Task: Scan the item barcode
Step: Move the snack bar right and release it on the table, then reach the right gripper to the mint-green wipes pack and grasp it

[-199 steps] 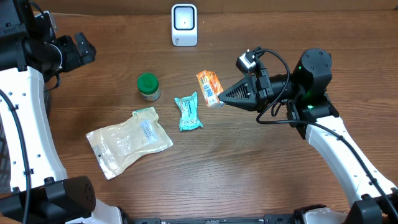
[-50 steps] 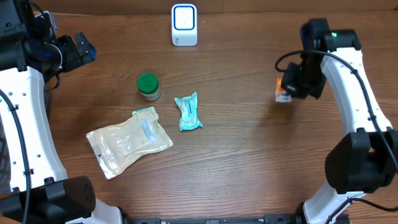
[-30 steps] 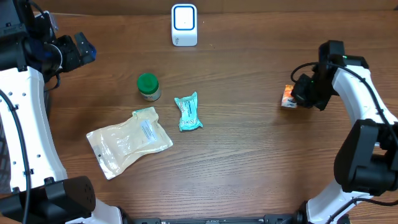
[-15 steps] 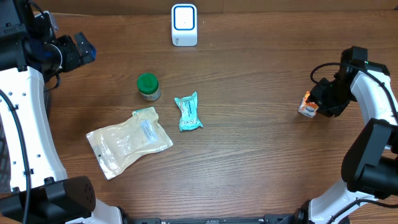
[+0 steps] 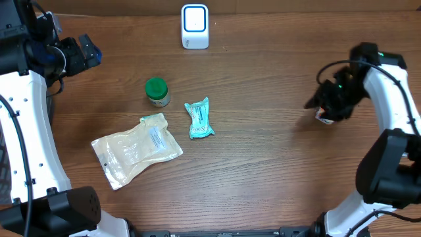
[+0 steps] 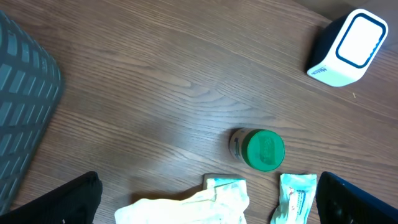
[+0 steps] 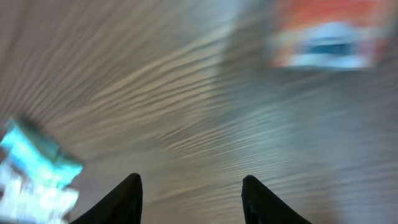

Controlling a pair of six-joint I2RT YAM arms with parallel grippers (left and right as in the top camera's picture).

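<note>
Right claw (image 7: 191,186) spread and empty, orange packet (image 7: 326,34) lying loose on the tabletop (image 5: 263,164) near it, well apart from the scanner (image 5: 195,26); left claw (image 6: 208,186) spread wide; risk: a finger clips the packet, sliding it or hiding its barcode.

The brown wooden counter (image 5: 263,171) carries a white scanner (image 5: 195,26) at its far edge and a green-lidded jar (image 5: 156,91) standing upright. Near the jar lies a teal packet (image 5: 198,119), with a clear labelled pouch (image 5: 135,149) flat beside it. A blurred orange packet (image 7: 323,37) lies well apart on the right.
</note>
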